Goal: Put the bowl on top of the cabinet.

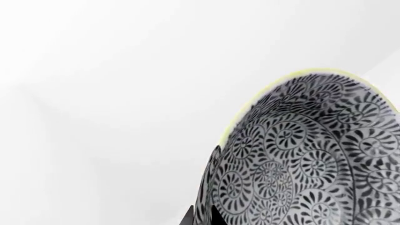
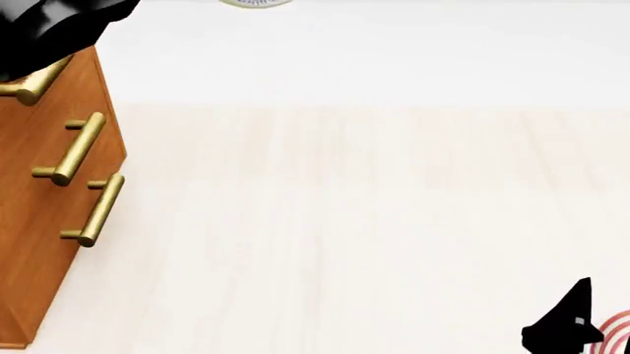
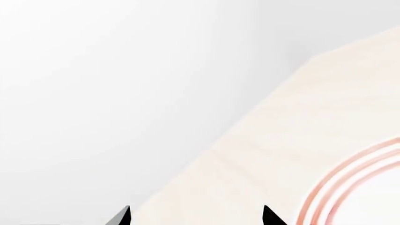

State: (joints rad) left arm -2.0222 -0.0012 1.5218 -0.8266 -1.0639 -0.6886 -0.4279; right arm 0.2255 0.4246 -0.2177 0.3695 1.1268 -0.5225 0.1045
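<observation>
1. Left wrist view: the bowl [image 1: 312,154] fills the frame's corner, tilted so its patterned inside and pale rim face the camera, with only blank white behind.
2. A dark bit of the left gripper [image 1: 201,216] shows against the bowl's outer wall at the frame edge. It looks clamped on the rim, but so little of the fingers is visible that the grip is likely rather than certain.
3. Head view: the cabinet [image 2: 40,214] stands at the left edge of the table [image 2: 374,221], with three bar handles [image 2: 81,147] on its front.
4. A black arm part [image 2: 49,22] sits above the cabinet's top corner. The bowl's edge just shows at the top of the head view.
5. Right gripper [image 3: 196,218]: two dark fingertips [image 3: 122,216] wide apart, nothing between them. It hangs over the table, just beside the plate [image 3: 356,187] with red rings.
6. Head view places that gripper [image 2: 566,324] at the near right corner, well apart from the cabinet.
</observation>
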